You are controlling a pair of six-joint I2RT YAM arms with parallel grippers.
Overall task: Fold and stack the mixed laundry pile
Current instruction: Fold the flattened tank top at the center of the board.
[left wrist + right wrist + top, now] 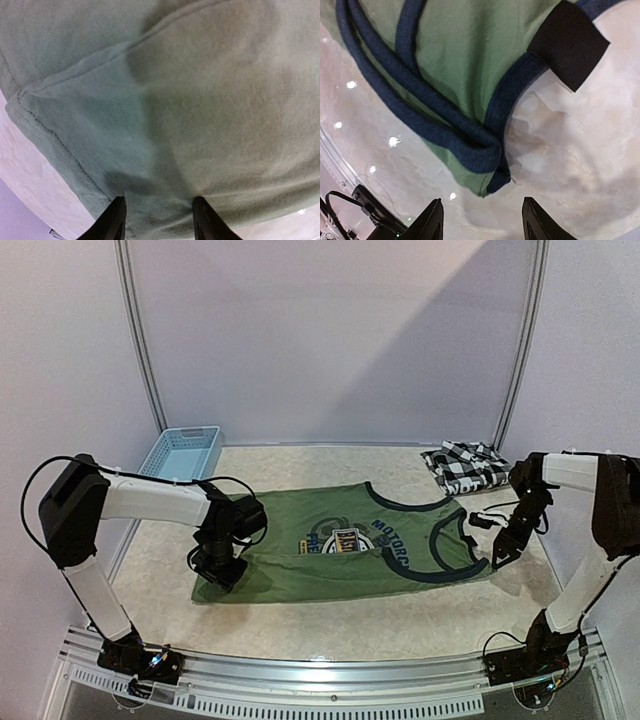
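Observation:
The olive-green sleeveless shirt (340,545) lies partly folded in the middle of the table, emblem up, hem to the left and navy-trimmed straps to the right. The black-and-white checked shirt (463,466) lies folded at the back right. My left gripper (218,565) is open, low over the hem corner, with green cloth (200,100) between its fingers (118,215). My right gripper (497,545) is open just past the near shoulder strap (485,155), with bare table between its fingers (432,220). It holds nothing.
A light blue lattice basket (182,452) stands at the back left corner. A black square patch (568,44) lies by the shirt's navy trim. White walls and metal posts enclose the table, and a metal rail (320,675) runs along the near edge.

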